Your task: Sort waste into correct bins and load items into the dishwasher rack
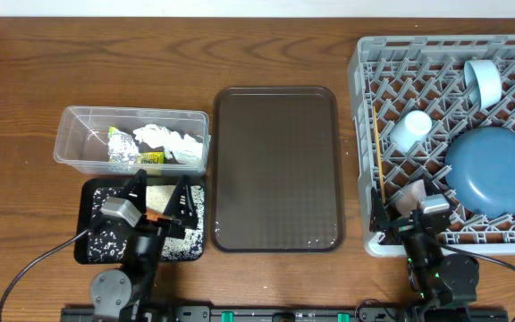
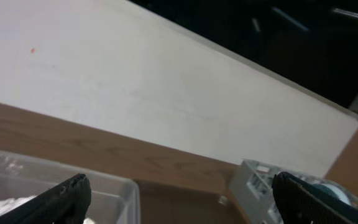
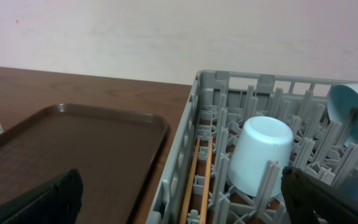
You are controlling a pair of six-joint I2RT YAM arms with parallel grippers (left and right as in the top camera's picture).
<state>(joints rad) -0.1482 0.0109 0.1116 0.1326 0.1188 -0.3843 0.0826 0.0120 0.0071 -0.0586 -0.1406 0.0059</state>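
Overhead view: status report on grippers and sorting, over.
Left gripper open over black tray; right gripper open at dishwasher rack. Blue plate, chopsticks racked. Foil wrapper in clear tub. Nothing blocking.

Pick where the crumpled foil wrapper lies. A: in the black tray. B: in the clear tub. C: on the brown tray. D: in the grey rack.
B: the foil wrapper lies inside the clear tub, beside the white napkins.

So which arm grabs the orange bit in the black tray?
Likely left: the open left gripper hangs over the shallow black rectangular tray holding the small orange carrot piece; the right gripper is at the grey plastic rack.
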